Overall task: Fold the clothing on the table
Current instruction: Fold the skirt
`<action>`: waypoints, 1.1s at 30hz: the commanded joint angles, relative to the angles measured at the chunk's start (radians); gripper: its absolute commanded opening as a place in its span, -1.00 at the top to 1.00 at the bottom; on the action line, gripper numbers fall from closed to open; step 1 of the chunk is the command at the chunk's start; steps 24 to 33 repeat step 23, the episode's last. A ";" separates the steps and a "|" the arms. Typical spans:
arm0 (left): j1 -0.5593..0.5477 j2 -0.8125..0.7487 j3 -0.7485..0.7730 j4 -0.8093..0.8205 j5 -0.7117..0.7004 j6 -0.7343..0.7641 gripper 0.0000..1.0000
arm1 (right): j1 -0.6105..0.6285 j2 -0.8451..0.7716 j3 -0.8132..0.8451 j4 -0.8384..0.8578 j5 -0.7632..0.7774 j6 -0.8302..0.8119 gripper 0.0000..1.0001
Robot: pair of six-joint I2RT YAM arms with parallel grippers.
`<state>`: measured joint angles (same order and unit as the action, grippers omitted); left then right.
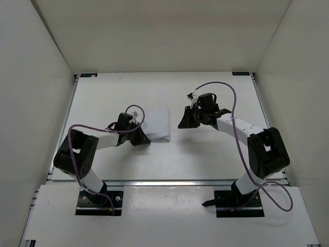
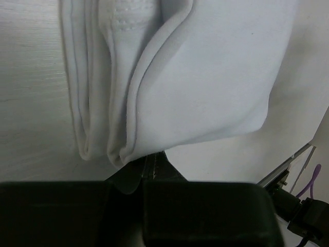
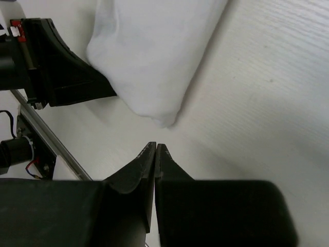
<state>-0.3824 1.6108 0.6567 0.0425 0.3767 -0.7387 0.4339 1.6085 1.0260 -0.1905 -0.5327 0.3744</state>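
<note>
White clothing [image 1: 157, 125] lies folded compact at middle of bench [image 1: 216, 154] — task looks nearly done. At its near corner left gripper [image 1: 140, 138] clenched, likely squaring edge; right gripper [image 1: 185, 123] clenched empty, beside, clear of fabric.

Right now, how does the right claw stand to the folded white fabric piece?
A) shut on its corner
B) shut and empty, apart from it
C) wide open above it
B: the right claw has its black tips together with nothing between them, over the bare flat white table, clear of the folded white fabric piece.
</note>
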 commanded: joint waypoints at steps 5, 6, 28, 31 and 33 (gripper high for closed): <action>0.047 -0.044 0.081 -0.081 0.042 0.061 0.90 | -0.101 -0.093 -0.020 0.027 0.008 0.008 0.76; 0.053 -0.061 0.089 -0.110 0.053 0.079 0.86 | -0.109 -0.101 -0.015 -0.002 0.011 0.008 0.67; 0.077 -0.443 0.205 -0.569 -0.396 0.351 -0.97 | -0.221 -0.191 -0.026 -0.150 0.208 -0.127 -0.98; 0.077 -0.443 0.205 -0.569 -0.396 0.351 -0.97 | -0.221 -0.191 -0.026 -0.150 0.208 -0.127 -0.98; 0.077 -0.443 0.205 -0.569 -0.396 0.351 -0.97 | -0.221 -0.191 -0.026 -0.150 0.208 -0.127 -0.98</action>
